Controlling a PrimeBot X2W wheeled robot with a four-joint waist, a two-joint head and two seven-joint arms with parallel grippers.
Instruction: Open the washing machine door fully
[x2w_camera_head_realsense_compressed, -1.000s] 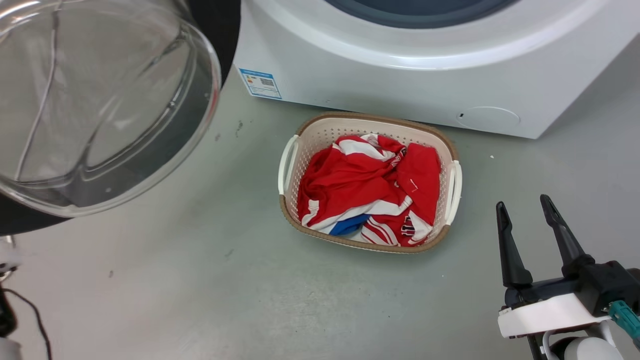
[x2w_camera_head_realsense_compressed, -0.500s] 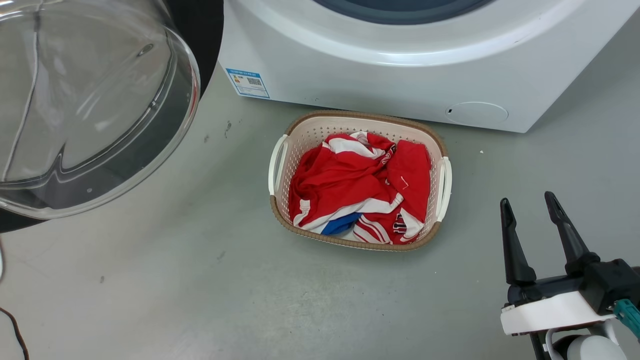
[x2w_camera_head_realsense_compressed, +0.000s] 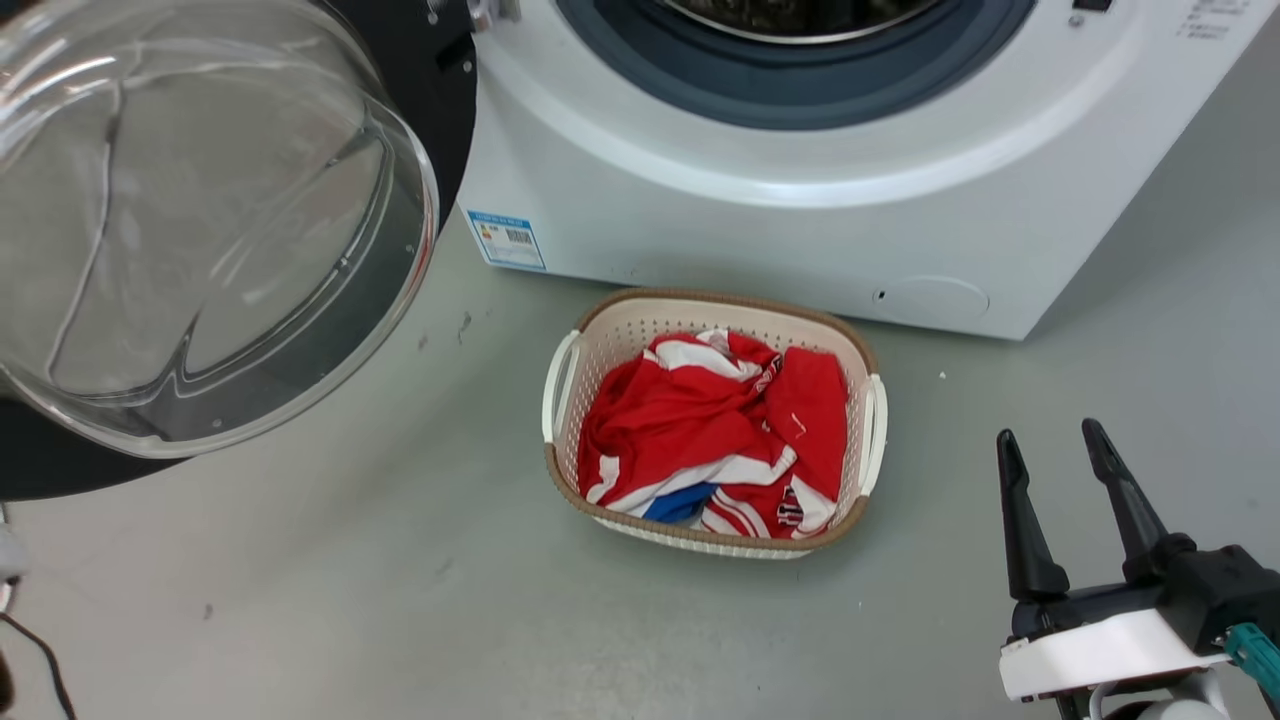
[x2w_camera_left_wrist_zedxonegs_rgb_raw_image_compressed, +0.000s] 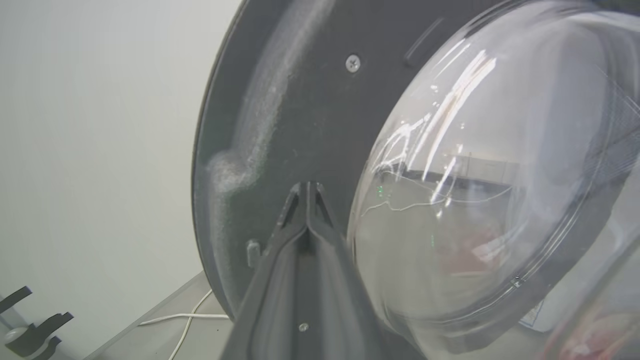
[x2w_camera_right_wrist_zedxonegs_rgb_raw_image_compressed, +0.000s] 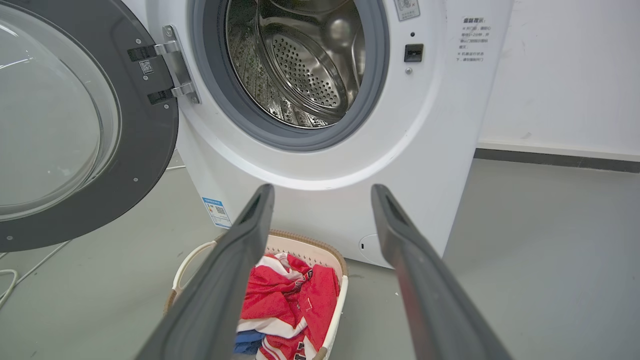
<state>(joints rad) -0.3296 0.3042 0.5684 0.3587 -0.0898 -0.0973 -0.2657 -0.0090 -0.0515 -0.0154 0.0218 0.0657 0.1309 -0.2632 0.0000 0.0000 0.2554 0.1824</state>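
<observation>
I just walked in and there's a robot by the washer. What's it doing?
The robot is opening the washing machine door. The door hangs swung out to the left, away from the steel drum. The left gripper, jaws shut, points at the door's black inner rim beside the glass. The right gripper waits with jaws open above the floor, right of a basket of red clothes.

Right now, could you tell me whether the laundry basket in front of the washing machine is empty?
No, the basket holds a crumpled heap of red and white clothes, with a bit of blue showing.
</observation>
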